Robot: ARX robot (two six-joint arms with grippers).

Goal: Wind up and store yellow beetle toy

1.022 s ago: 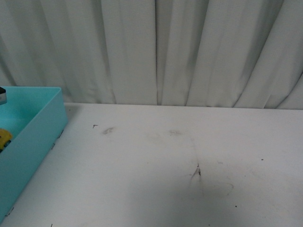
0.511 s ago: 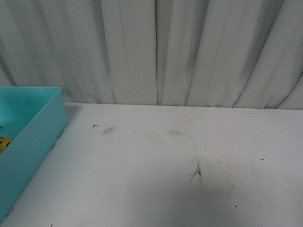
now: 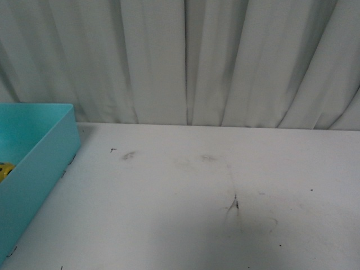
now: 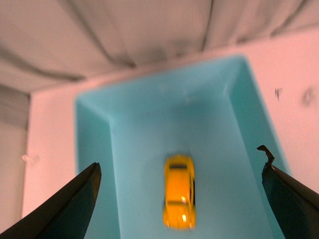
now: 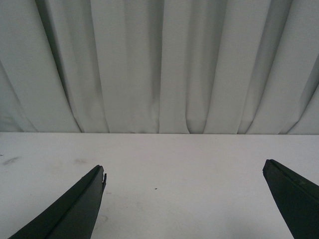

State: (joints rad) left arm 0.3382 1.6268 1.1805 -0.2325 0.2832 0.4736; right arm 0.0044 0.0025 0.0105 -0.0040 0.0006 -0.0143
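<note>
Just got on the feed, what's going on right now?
The beetle toy sits on its wheels on the floor of the teal bin, with nothing touching it. The left pincer hangs open above it, holding nothing. The right pincer is open too, over the table and facing the curtain. The storing looks done; whether the toy was wound up cannot be told.
</note>
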